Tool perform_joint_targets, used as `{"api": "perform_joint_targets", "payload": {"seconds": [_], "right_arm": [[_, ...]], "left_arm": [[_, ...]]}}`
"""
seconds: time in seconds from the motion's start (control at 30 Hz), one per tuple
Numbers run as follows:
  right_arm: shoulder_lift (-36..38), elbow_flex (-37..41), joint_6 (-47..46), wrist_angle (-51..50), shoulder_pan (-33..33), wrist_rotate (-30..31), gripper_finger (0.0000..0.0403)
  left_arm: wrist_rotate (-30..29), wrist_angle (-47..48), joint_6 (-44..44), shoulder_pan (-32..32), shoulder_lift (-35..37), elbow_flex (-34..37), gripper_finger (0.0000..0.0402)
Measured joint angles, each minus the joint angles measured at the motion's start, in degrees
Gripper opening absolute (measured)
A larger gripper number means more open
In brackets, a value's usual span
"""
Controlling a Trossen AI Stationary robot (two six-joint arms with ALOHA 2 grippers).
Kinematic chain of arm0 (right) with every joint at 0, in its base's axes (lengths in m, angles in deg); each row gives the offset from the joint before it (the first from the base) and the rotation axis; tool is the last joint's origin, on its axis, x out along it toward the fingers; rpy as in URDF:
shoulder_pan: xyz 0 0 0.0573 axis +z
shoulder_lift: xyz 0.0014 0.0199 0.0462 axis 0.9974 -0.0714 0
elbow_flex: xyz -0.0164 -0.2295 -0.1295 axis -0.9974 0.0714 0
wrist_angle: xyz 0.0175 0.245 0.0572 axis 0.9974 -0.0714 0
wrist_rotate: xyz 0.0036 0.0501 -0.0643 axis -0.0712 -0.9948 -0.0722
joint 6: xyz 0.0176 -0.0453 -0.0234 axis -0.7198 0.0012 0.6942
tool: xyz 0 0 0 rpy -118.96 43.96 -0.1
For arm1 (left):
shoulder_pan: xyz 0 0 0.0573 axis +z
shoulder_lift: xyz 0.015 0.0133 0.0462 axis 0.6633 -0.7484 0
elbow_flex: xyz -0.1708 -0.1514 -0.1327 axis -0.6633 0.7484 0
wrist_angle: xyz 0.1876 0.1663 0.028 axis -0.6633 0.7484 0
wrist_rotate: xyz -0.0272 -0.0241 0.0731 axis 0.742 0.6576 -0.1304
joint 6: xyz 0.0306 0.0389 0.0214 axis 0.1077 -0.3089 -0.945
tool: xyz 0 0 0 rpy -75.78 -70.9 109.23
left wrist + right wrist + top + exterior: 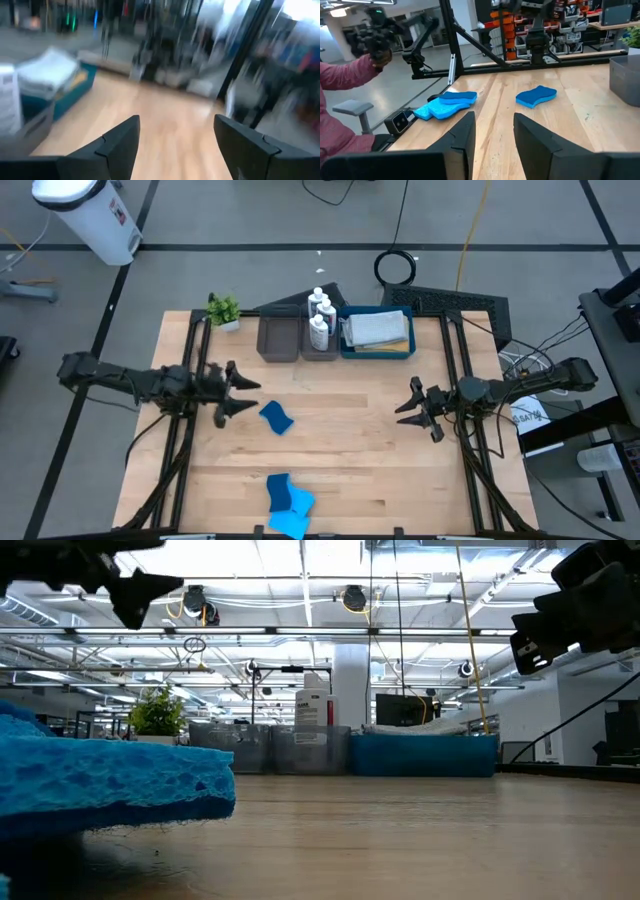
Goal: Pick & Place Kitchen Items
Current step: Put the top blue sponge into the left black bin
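**Sponges still loose on the worktop, both arms empty**

Sponges are what remain out of place. One wavy blue sponge (277,417) lies alone near the middle of the worktop (350,470), and a small pile of sponges (288,505), dark blue on light blue, sits at the near edge, close in front of the low camera. At the far edge stand two grey trays (279,338), the white bottles (319,316) in the second of them, and a blue tray (345,345) that already holds a folded grey cloth (377,328) over an orange one. A small potted plant (224,311) stands at the far left corner.

The left gripper (237,394) hangs above the worktop just beside the lone sponge, jaws spread and holding nothing; its wrist view is smeared, so the arm is probably in motion. The right gripper (412,408) waits over the right side, well apart from any sponge, jaws parted and empty too. A person in a pink sleeve (340,80) shows beyond the table in the right wrist view.

Risks, as a judgement: the lone sponge is thin and soft, so jaws closing too high may pinch only its edge and let it fold or slip out on the lift. Descending off-centre would nudge it across the wood. The pile at the near edge is the touchier target, since a careless grab could drag all three sponges or push one off the worktop.
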Motion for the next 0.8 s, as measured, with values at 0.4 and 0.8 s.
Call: {"api": "perform_joint_targets", "payload": {"seconds": [0.4,0.8], "right_arm": [[-0.1,0.0,0.0,-0.1,0.0,0.9,0.0100],[-0.9,0.1,0.0,-1.0,0.0,0.9,0.0100]], "left_arm": [[-5.6,27.2,0.7,-1.8,-36.1,-12.6,0.0257],[-7.8,11.5,-12.6,-1.4,-54.2,-12.8,0.0257]]}}
